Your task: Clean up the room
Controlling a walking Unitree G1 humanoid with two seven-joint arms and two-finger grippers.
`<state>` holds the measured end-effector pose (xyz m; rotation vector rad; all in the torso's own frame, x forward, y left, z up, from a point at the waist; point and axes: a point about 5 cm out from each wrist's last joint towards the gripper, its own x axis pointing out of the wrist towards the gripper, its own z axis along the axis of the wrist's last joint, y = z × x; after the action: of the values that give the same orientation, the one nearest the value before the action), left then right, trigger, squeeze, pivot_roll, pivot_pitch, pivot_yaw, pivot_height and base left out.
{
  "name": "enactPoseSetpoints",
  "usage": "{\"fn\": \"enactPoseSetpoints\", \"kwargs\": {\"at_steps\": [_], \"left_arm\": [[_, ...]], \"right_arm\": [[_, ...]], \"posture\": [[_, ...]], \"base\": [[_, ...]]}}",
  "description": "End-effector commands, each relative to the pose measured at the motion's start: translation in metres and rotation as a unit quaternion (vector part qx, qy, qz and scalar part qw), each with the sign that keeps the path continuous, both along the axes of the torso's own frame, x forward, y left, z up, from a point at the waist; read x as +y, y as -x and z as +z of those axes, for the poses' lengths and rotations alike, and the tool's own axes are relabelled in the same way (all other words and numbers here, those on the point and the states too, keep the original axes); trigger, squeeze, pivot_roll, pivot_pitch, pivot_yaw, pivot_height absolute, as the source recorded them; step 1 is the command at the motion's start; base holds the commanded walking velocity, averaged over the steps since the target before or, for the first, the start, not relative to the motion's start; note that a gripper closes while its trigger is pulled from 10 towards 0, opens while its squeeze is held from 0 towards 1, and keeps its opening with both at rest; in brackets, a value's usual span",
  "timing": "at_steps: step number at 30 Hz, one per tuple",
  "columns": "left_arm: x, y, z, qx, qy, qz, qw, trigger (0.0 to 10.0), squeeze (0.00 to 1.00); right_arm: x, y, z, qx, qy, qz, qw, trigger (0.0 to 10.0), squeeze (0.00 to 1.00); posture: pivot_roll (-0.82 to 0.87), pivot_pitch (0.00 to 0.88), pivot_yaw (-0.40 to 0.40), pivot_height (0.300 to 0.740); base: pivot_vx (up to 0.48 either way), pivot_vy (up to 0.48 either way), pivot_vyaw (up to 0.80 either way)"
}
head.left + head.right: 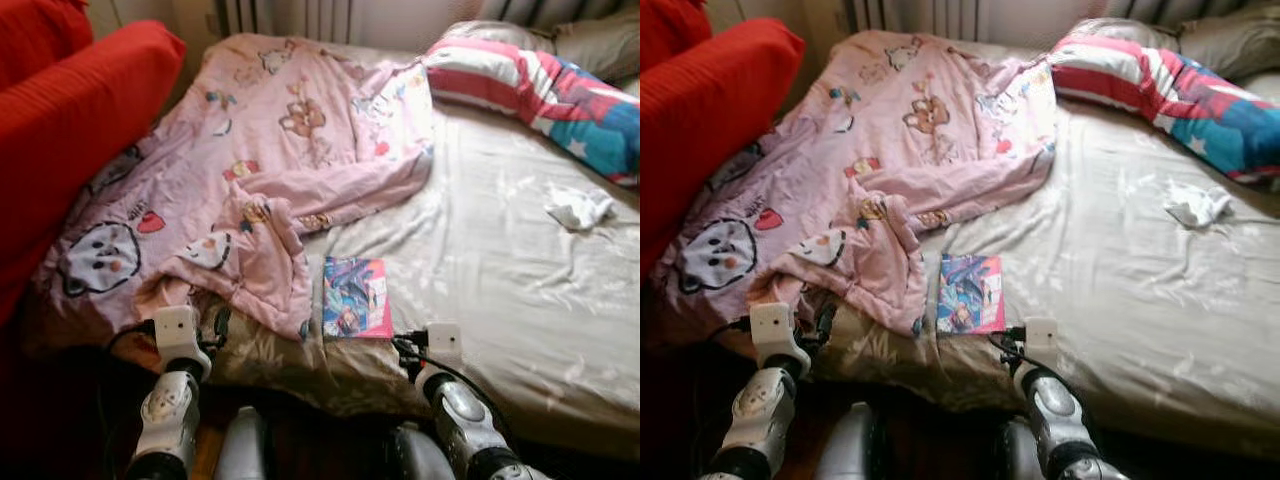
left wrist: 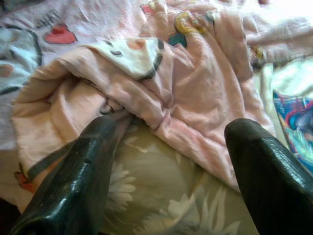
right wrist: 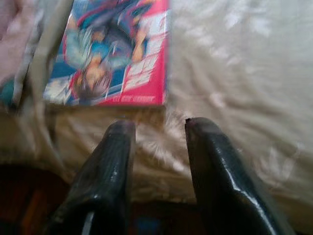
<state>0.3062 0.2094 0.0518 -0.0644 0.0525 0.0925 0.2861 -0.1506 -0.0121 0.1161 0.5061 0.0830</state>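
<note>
The comic book lies flat just ahead of my right pincer, narrowly parted and empty, nearer than my wide-open left pincer.

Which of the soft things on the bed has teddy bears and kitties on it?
The pink blanket. The pillow has stripes and stars, and the little white cloth is plain.
</note>
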Motion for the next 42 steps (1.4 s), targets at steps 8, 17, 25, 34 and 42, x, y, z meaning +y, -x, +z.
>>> {"fn": "enactPoseSetpoints", "kwargs": {"at_steps": [8, 17, 25, 34, 42], "left_arm": [[0.02, 0.014, -0.011, 0.024, -0.003, 0.021, 0.999, 10.0, 0.0], [0.018, 0.012, -0.01, 0.022, 0.002, 0.022, 0.999, 10.0, 0.0], [0.018, 0.011, -0.01, 0.019, 0.005, 0.025, 0.999, 10.0, 0.0], [0.019, 0.014, -0.011, 0.018, 0.005, 0.028, 0.999, 10.0, 0.0], [0.021, 0.017, -0.01, 0.014, -0.002, 0.027, 1.0, 10.0, 0.0]], "right_arm": [[0.009, -0.008, 0.007, -0.008, -0.003, 0.013, 1.0, 10.0, 0.0], [0.006, -0.007, 0.006, -0.006, -0.001, 0.009, 1.0, 10.0, 0.0], [0.005, -0.009, 0.008, -0.008, 0.0, 0.012, 1.0, 10.0, 0.0], [0.007, -0.008, 0.006, -0.003, -0.002, 0.019, 1.0, 10.0, 0.0], [0.014, 0.005, -0.006, 0.031, -0.01, 0.055, 0.998, 10.0, 1.0]], "posture": [[0.11, 0.225, 0.0, 0.636], [0.11, 0.22, -0.011, 0.636], [0.11, 0.222, -0.021, 0.636], [0.11, 0.229, -0.023, 0.636], [0.13, 0.255, -0.014, 0.636]], "base": [[0.171, 0.0, 0.0], [0.314, 0.0, 0.0], [0.383, 0.0, 0.0], [0.205, 0.0, 0.0], [0.0, 0.0, 0.0]]}}
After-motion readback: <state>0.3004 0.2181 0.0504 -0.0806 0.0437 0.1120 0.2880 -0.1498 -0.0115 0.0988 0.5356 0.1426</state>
